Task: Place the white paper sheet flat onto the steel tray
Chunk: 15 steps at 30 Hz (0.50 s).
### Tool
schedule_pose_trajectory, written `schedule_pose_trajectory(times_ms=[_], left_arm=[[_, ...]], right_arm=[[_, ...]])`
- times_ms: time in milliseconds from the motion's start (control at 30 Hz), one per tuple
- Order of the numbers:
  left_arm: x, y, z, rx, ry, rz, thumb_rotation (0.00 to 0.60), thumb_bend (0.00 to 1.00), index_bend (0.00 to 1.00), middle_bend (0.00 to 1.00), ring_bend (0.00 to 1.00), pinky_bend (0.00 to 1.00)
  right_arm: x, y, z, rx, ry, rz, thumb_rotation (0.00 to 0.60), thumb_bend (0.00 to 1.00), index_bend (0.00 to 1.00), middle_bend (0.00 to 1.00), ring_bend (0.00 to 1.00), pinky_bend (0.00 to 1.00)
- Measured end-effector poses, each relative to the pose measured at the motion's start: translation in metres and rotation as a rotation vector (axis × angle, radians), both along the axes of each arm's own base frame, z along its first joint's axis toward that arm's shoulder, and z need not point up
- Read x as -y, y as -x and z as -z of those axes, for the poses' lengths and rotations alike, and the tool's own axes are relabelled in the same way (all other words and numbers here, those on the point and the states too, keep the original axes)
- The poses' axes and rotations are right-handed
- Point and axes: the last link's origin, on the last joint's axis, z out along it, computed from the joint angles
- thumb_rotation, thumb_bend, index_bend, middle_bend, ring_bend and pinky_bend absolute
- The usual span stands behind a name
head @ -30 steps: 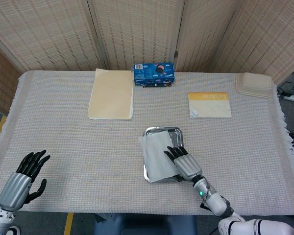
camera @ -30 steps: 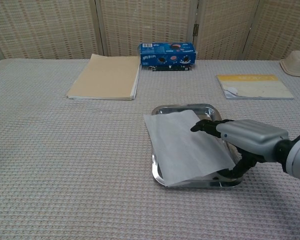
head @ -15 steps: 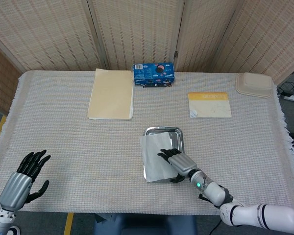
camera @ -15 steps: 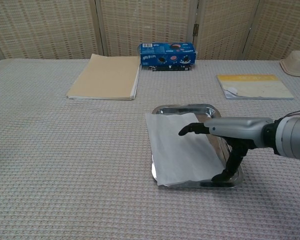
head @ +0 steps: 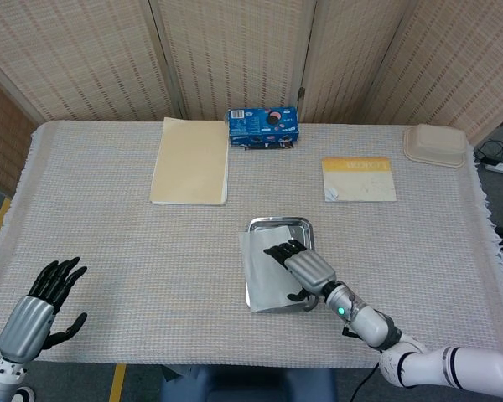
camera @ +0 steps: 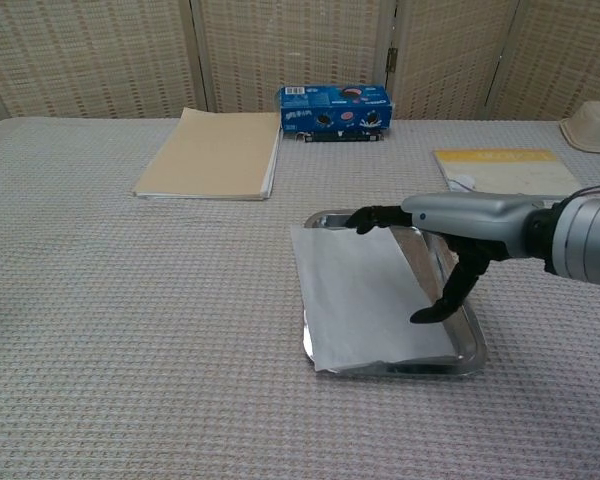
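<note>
The steel tray (head: 278, 223) (camera: 472, 346) sits at the table's middle front. The white paper sheet (head: 263, 275) (camera: 362, 292) lies on it, turned a little, with its left edge hanging over the tray's left rim. My right hand (head: 304, 268) (camera: 452, 216) hovers over the sheet's right half, fingers stretched toward the tray's far-left corner. Its thumb points down at the sheet, and I cannot tell whether it touches. It holds nothing. My left hand (head: 40, 307) is at the table's front left corner with its fingers spread, far from the tray; the chest view does not show it.
A tan folder (head: 190, 159) (camera: 212, 153) lies at the back left. A blue snack box (head: 262, 126) (camera: 335, 108) stands at the back middle. To the right lie a yellow and white booklet (head: 359, 178) (camera: 507, 171) and a beige container (head: 435, 144).
My right hand has risen off the sheet and reached toward the tray's far end. The sheet has settled flatter and slid a little left. My left hand has stayed put.
</note>
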Motion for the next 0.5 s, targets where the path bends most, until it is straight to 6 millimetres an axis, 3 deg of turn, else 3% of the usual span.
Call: schedule_pose_trajectory(times_ms=[67, 167, 267, 500], left_arm=[[0.0005, -0.0003, -0.0004, 0.004, 0.002, 0.000, 0.600, 0.42, 0.00, 0.00, 0.00, 0.00], [0.0008, -0.0010, -0.0001, 0.012, 0.010, -0.001, 0.600, 0.42, 0.00, 0.00, 0.00, 0.04], [0.0009, -0.0009, 0.0005, 0.016, 0.019, -0.014, 0.600, 0.42, 0.00, 0.00, 0.00, 0.15], [0.0011, -0.0007, -0.0010, 0.012, 0.017, -0.034, 0.600, 0.42, 0.00, 0.00, 0.00, 0.20]], right_arm=[[0.0022, -0.0034, -0.0041, 0.014, 0.058, -0.041, 0.600, 0.43, 0.00, 0.86, 0.81, 0.82], [0.0026, -0.0061, -0.0070, 0.009, 0.091, -0.083, 0.600, 0.47, 0.00, 0.99, 0.98, 0.97], [0.0023, -0.0060, -0.0062, -0.013, 0.066, -0.073, 0.600, 0.49, 0.00, 1.00, 1.00, 1.00], [0.0073, -0.0013, -0.0003, -0.075, -0.033, 0.050, 0.600, 0.58, 0.00, 1.00, 1.00, 1.00]])
